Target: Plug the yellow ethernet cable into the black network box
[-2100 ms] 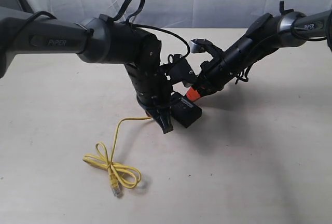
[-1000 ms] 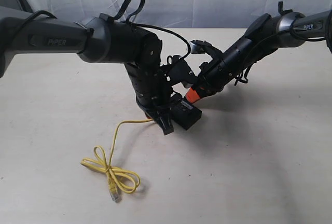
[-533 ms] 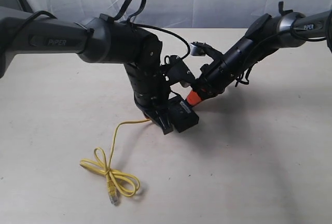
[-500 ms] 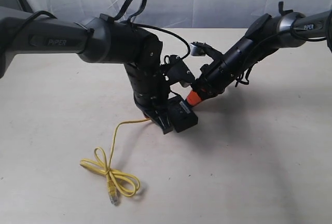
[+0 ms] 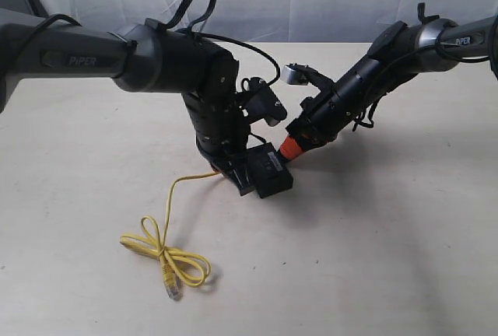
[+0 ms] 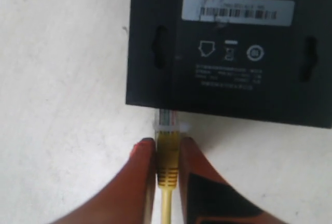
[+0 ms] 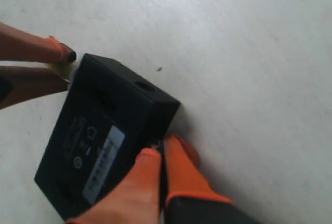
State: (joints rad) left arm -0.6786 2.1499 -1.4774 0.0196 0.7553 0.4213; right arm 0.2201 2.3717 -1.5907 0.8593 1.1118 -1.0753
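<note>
Left arm bent steeply down, left claw (image 6: pixel 167 149) pinching thin yellow ethernet cable (image 6: pixel 167 168) behind its plug, at flat black plastic box (image 6: pixel 228 73) edge. Right arm slanting down, right claw (image 7: pixel 158 154) closed, tips against box.

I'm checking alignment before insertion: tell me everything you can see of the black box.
The box is a flat black plastic rectangle lying on the table, label face up: white barcode sticker, printed symbols, two slots. The left hand holds the cable with its clear plug at one long side; the right hand presses the opposite side.
</note>
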